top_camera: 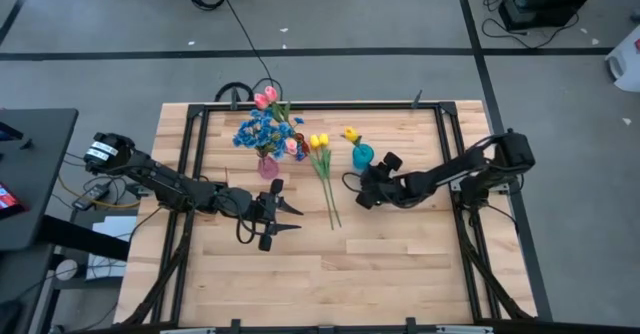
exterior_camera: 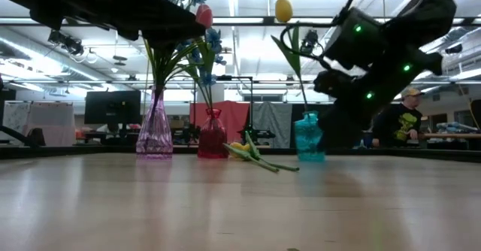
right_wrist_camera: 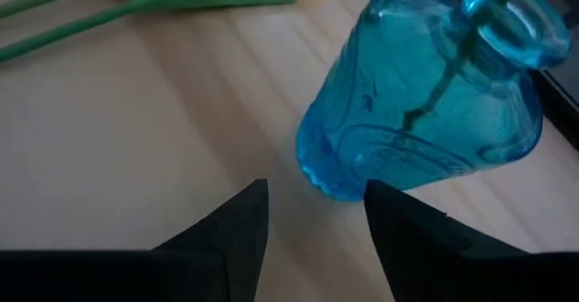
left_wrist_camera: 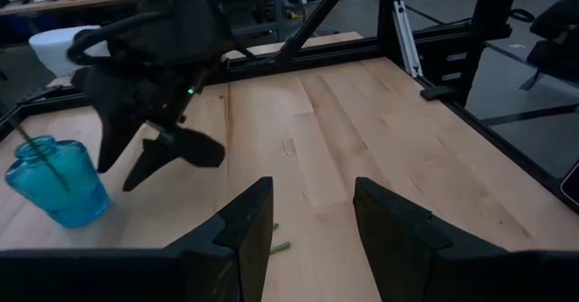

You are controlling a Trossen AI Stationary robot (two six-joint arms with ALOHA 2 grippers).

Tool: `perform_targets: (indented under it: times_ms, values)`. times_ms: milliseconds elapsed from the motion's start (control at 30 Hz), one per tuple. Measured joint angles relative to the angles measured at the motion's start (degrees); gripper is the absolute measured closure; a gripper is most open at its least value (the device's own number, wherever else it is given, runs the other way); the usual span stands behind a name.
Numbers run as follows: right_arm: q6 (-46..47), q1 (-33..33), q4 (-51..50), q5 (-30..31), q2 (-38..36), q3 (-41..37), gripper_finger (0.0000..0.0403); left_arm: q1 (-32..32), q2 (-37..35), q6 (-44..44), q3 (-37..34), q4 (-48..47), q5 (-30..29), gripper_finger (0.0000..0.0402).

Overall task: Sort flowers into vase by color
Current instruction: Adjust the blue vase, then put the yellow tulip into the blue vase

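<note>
A blue glass vase [top_camera: 362, 156] stands on the table with one yellow tulip [top_camera: 351, 133] in it; it also shows in the right wrist view [right_wrist_camera: 425, 112]. Two yellow tulips [top_camera: 320, 142] lie on the table, stems [top_camera: 330, 194] toward the near edge. A pink vase [top_camera: 268, 166] holds blue blossoms [top_camera: 258, 131] and a pink tulip; further pink tulips [top_camera: 266, 98] stand behind it. The low view shows a purple vase [exterior_camera: 155, 131] and a red vase [exterior_camera: 213, 134]. My right gripper [top_camera: 362, 196] is open and empty just near of the blue vase. My left gripper [top_camera: 295, 220] is open and empty, left of the lying stems.
A black frame [top_camera: 310, 106] runs along the table's far edge and down both sides. Bare wood lies across the near half of the table [top_camera: 330, 284]. A person [exterior_camera: 403, 119] sits in the room behind the table.
</note>
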Motion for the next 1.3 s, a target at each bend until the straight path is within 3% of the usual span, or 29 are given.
perform_targets:
  times_ms: [133, 333, 533, 633, 800, 1033, 1300]
  values:
    - [-0.54, -2.59, 3.22, -0.64, 2.46, 0.00, 0.0206, 0.00, -0.02, -0.02, 0.00, -0.57, 0.01, 0.0238]
    - [4.74, -2.83, 7.58, -7.81, 1.65, 0.00, 0.0206, 0.00, -0.01, -0.05, 0.00, -0.80, 0.00, 0.0238]
    - [9.29, 1.50, 21.04, -4.93, 2.40, 0.22, 0.0206, 0.02, -0.01, -0.06, 0.00, -0.45, 0.00, 0.0238]
    - [10.65, 3.32, 22.85, -2.00, 4.44, 2.20, 0.0210, 0.02, -0.02, -0.07, 0.00, -0.36, 0.02, 0.0238]
    - [11.65, 4.98, 20.90, -1.12, 10.39, 9.78, 0.0223, 0.02, -0.02, -0.09, -0.02, -0.58, 0.01, 0.0238]
    - [12.36, 2.62, 2.90, -3.30, 18.20, 23.46, 0.0239, 0.02, -0.01, -0.11, -0.02, -0.59, 0.00, 0.0238]
    - [15.40, -1.98, -0.32, -10.51, 23.41, 27.12, 0.0241, 0.00, -0.01, -0.15, -0.02, -1.09, 0.02, 0.0238]
